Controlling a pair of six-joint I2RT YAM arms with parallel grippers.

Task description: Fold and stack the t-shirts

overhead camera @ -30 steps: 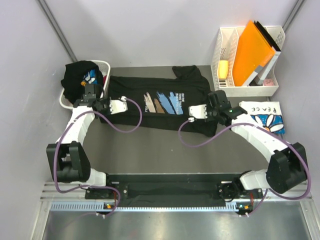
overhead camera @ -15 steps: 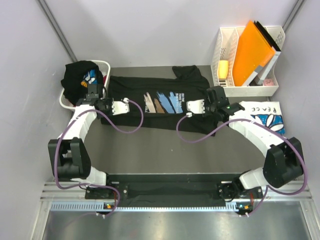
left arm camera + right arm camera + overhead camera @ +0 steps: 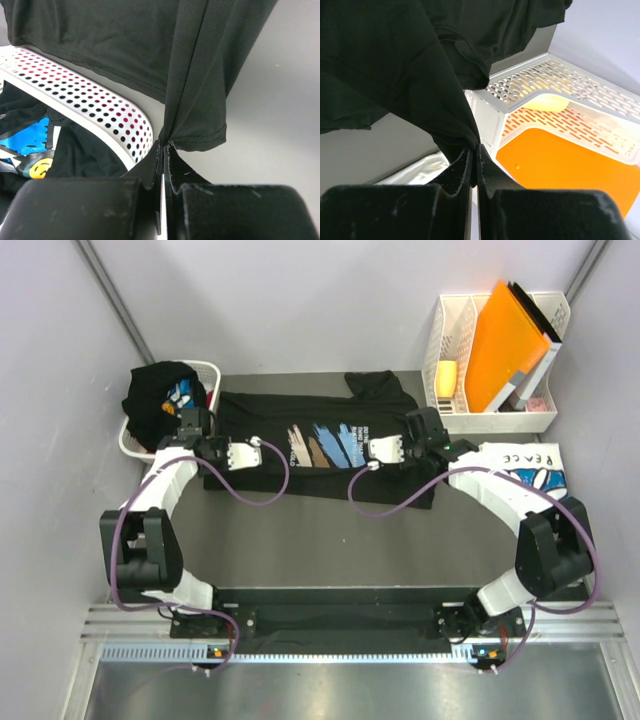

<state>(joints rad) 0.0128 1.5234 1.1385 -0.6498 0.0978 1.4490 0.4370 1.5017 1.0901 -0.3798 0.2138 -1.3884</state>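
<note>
Jaws: left gripper (image 3: 164, 146) and right gripper (image 3: 474, 148) each clenched on the black t-shirt's (image 3: 300, 445) near edge.
Shirt: spread on the table (image 3: 300, 535), beside the laundry basket (image 3: 100, 120).
Risk: thin pinches, so cloth could slip mid-fold and bunch.

Only thing I can fully read is on the folded white tee (image 3: 525, 472) at the right of the counter (image 3: 320, 540). Black letters along its far edge spell PEACE, upside down from the top camera. The black tee (image 3: 262, 420) has small white lines of text beside its brush-stroke print, too tiny to read in full.
</note>
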